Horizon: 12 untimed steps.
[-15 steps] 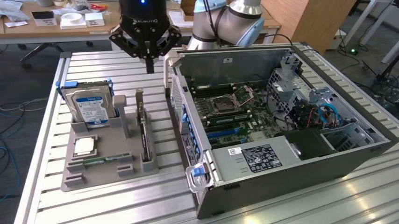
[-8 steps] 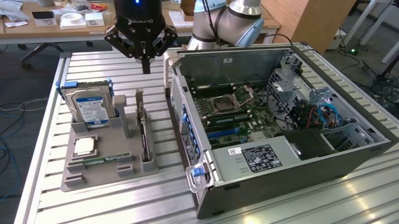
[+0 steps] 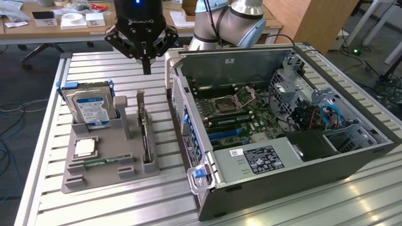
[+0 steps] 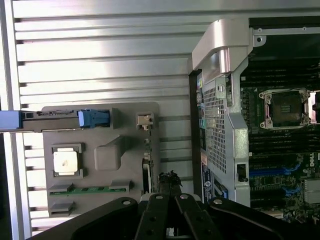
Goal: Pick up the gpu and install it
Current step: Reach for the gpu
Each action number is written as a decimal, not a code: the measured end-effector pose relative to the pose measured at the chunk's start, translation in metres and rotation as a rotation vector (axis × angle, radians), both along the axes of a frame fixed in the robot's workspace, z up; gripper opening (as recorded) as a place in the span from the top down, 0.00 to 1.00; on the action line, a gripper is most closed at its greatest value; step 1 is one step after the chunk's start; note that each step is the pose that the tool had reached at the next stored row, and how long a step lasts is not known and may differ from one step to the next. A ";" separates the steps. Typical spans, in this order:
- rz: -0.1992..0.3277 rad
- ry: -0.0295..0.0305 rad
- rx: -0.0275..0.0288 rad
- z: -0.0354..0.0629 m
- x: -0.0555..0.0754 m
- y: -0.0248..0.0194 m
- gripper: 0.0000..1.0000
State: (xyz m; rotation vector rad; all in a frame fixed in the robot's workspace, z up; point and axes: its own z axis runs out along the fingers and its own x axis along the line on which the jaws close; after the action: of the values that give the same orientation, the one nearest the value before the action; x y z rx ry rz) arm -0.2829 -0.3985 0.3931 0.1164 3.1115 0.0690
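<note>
The gpu [image 3: 145,134] stands on edge in the right-hand slot of the grey holder [image 3: 103,172], its silver bracket at the far end. In the wrist view the gpu [image 4: 146,167] appears as a thin strip along the holder's edge. My gripper [image 3: 146,68] hangs in the air above the far end of the card, fingers shut together with nothing between them. In the wrist view the gripper [image 4: 170,181] has its dark fingertips just beside the card's line. The open computer case [image 3: 295,155] lies at the exterior view's right, with the motherboard [image 3: 236,113] exposed.
The holder also carries a hard drive [image 3: 93,109] in a blue-handled frame, a processor [image 3: 84,147] and a memory stick [image 3: 103,161]. The case's handle and side wall [image 4: 220,100] stand close to the holder. Everything rests on a slatted metal table [image 3: 94,207]. Desks stand behind.
</note>
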 end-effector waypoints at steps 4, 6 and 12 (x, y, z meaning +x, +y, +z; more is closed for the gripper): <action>0.000 0.0000 -0.0001 0.0000 -0.001 0.0000 0.89; 0.000 0.0000 -0.0001 0.0000 -0.002 0.0000 0.89; 0.000 0.0000 -0.0001 -0.0002 -0.012 0.0000 0.89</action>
State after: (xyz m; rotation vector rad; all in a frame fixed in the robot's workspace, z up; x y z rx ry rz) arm -0.2949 -0.3985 0.3930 0.1164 3.1115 0.0689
